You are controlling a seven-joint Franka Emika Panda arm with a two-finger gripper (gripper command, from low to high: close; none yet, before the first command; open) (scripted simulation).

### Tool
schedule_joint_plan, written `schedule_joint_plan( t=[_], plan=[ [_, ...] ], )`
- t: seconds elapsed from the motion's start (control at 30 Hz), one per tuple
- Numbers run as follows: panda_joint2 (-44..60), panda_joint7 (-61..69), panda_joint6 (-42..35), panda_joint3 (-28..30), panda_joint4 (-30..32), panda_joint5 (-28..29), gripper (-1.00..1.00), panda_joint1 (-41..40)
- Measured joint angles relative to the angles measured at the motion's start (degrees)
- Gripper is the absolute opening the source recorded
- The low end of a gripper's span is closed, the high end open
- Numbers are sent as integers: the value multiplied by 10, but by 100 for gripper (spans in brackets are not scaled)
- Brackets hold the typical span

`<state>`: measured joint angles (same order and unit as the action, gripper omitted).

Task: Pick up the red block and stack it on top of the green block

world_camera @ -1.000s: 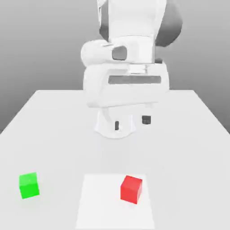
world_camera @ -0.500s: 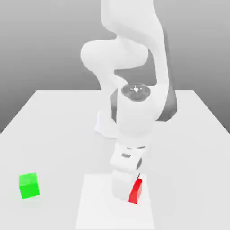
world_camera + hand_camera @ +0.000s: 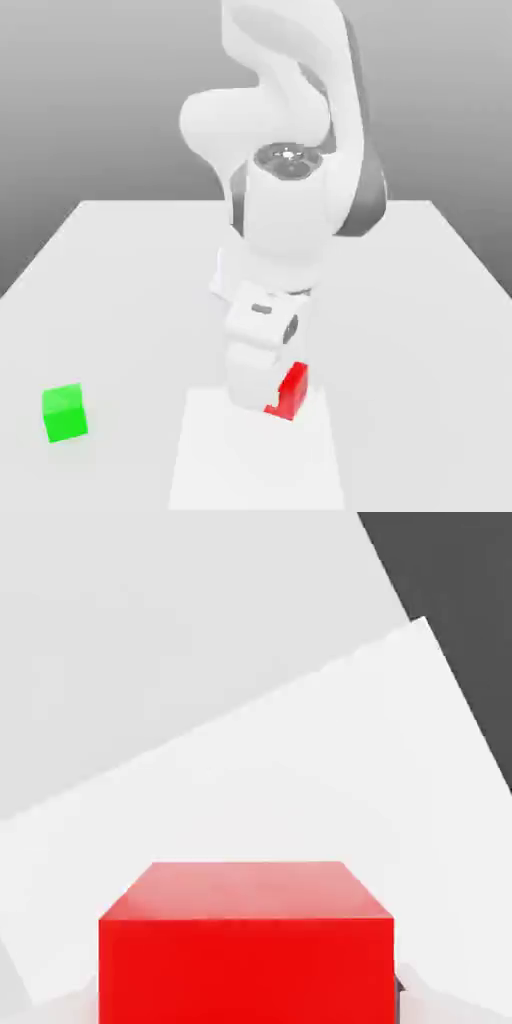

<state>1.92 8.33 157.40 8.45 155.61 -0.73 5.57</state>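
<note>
The red block point(image 3: 292, 390) sits low in front of the robot, over the far edge of a paler white square patch point(image 3: 258, 470) marked on the table point(image 3: 120, 280), and most of it is hidden behind the white hand of the arm point(image 3: 290, 210), so that from the exterior view only its side toward that view's right shows. The gripper point(image 3: 272, 400) has closed on it, the fingers drawn in tight against the cube's sides, and the block looks tilted a little and just clear of the patch, though whether it has fully left the surface is hard to tell. In the hand view the red block point(image 3: 247, 942) fills the near part of the picture, its top face and one side plain and smooth, with the pale patch point(image 3: 300, 772) and the greyer table point(image 3: 150, 632) beyond it. The green block point(image 3: 64, 413) rests flat on the table well apart, off toward the exterior view's left and nearer the front edge, with nothing touching it
</note>
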Motion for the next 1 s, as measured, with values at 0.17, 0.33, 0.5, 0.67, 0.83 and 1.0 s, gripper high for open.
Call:
schedule_joint_plan(
  t=[0.17,0.33,0.5,0.67,0.83,1.0],
  plan=[
    [0,-126,-28,43,-27,-2,-100,-86],
    [1,-251,-55,87,-55,-6,-100,-172],
    [39,-311,-38,102,-75,-37,-100,-220],
    [110,-273,24,72,-80,-95,100,-240],
    [116,-270,29,69,-80,-99,100,-242],
    [36,-318,-41,94,-76,-33,100,-230]
  ],
)
